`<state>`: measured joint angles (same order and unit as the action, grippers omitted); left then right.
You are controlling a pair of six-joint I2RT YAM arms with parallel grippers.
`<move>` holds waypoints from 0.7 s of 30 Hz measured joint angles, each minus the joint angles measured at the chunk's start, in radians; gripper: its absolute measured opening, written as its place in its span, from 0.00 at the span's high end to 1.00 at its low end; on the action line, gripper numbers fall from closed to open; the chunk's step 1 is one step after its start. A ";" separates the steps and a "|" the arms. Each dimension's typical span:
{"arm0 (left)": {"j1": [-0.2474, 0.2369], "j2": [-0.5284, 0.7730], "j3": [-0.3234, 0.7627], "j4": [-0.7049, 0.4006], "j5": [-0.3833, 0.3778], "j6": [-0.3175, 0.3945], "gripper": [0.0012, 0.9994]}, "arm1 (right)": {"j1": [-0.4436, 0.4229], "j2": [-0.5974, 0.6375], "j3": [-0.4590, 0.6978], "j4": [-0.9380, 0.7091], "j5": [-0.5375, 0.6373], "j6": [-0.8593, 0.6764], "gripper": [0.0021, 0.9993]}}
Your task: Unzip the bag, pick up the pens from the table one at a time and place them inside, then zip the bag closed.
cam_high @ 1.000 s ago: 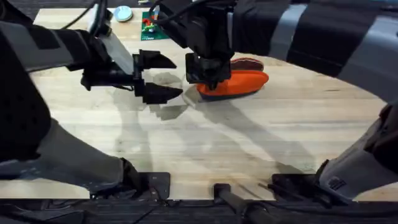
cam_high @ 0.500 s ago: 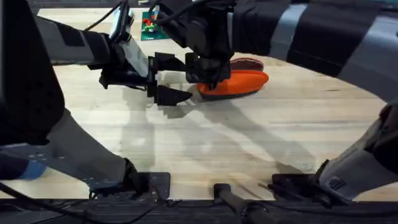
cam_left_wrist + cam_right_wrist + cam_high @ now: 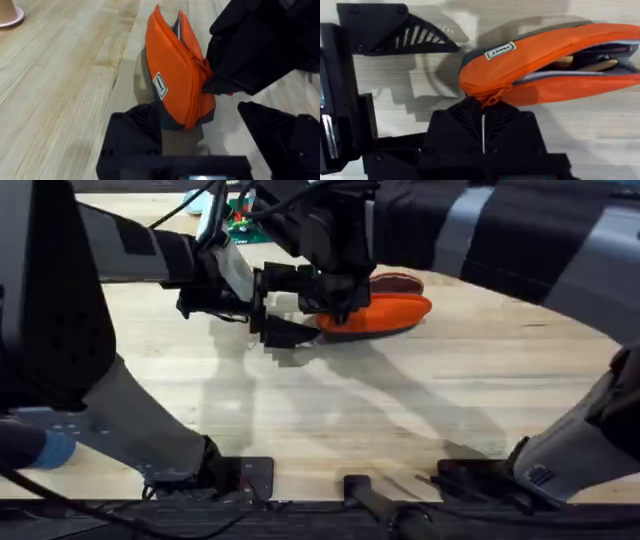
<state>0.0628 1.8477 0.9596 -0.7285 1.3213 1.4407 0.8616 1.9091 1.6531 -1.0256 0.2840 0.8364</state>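
Overhead, the bag (image 3: 378, 313) lies on the table (image 3: 400, 410) toward one o'clock, mouth still gaping with the pens (image 3: 592, 62) inside. The right gripper (image 3: 485, 102), reaching across from above, has its jaws closed on the red pull (image 3: 492, 96) (presumably to zip). The left gripper (image 3: 272, 305), jaws spread, flanks the pouch's nine-o'clock end, likely to brace it.

- left arm (image 3: 130, 255): matte black links with a grey band, a white plate near the wrist
- its jaws: black, wedge-shaped, ribbed with triangular cut-outs
- right arm (image 3: 480, 225): black and grey segments
- black cables trail over both arms
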 joint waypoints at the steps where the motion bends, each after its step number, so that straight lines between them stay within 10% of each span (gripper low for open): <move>1: -0.002 0.000 0.000 0.004 0.001 -0.002 0.07 | 0.000 0.000 0.000 0.000 0.000 0.000 0.97; 21: -0.036 0.067 -0.002 0.098 0.036 -0.059 0.09 | 0.002 0.000 0.007 0.003 -0.003 -0.004 0.97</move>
<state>0.0273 1.9148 0.9577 -0.6308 1.3576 1.3819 0.8635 1.9087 1.6604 -1.0222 0.2809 0.8322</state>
